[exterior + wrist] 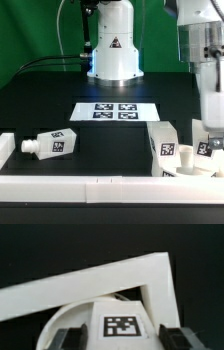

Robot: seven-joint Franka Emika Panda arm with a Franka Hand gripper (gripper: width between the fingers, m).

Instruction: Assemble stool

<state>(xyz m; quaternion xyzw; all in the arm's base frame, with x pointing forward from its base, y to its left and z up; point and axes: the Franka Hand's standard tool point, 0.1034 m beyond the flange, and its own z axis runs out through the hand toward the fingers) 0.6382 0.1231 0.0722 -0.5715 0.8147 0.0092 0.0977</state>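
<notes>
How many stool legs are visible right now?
3. Lying leg at the exterior view's left; upright leg by the white rail; gripped leg in the gripper, exterior view's right. None seems hidden.

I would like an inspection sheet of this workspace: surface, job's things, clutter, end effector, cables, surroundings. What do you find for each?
surface: black table, white border rails along its near edge, marker board flat in the middle.
job's things: one stool leg lies on its side at the exterior view's left; a second tagged part stands at the exterior view's right; a third tagged part sits by the rail corner.
clutter: nothing seen.
end effector: end effector shut on the third tagged part, one finger on each side.
cables: black cable behind the table, at the exterior view's left.
surroundings: robot base at the back, green backdrop.
</notes>
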